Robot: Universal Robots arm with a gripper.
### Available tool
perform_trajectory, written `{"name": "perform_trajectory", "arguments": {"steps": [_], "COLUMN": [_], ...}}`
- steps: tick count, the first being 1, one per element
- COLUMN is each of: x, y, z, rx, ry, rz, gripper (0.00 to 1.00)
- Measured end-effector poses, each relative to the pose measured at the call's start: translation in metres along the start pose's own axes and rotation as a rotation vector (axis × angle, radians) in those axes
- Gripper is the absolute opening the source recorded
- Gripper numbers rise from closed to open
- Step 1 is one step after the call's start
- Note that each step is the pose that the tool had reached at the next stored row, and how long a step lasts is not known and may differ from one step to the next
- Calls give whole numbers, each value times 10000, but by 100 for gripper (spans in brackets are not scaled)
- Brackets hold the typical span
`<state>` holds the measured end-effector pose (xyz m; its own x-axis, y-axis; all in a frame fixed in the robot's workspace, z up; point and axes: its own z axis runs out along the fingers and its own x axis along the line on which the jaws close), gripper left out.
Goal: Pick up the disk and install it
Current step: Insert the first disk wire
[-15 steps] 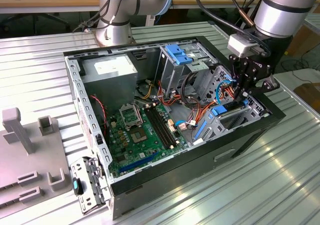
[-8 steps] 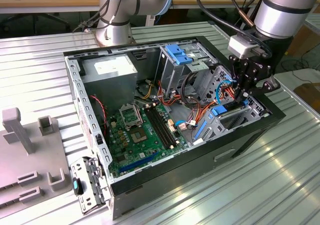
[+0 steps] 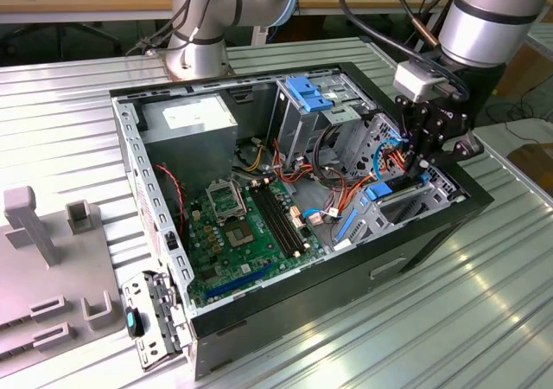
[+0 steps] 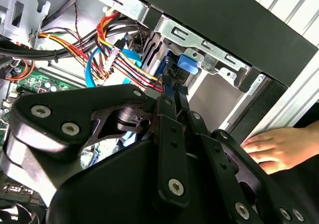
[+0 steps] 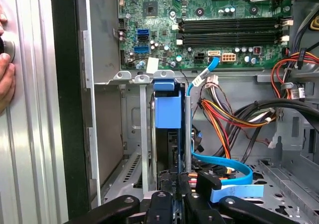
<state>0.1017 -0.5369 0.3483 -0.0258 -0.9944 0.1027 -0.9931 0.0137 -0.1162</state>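
In the exterior view, one gripper is seen lowered into the open computer case. In the second wrist view, one hand rests outside it. In the first wrist view, one disk is seated upright in its bay, pinched by the fingers.

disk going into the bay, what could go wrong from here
1. The disk stands on edge in the metal bay, the tool at its end; a slight tilt might jam it against the rails.
2. Loose wires and a blue cable lie right beside the tool and could snag.
3. A hand rests on the table outside the case.
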Motion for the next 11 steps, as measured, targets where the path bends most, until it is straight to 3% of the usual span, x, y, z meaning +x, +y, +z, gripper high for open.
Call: {"name": "perform_trajectory", "arguments": {"steps": [11], "x": [-19], "y": [-1], "z": [58], "rx": [-6], "ry": [1], "rz": [54], "gripper": [16]}}
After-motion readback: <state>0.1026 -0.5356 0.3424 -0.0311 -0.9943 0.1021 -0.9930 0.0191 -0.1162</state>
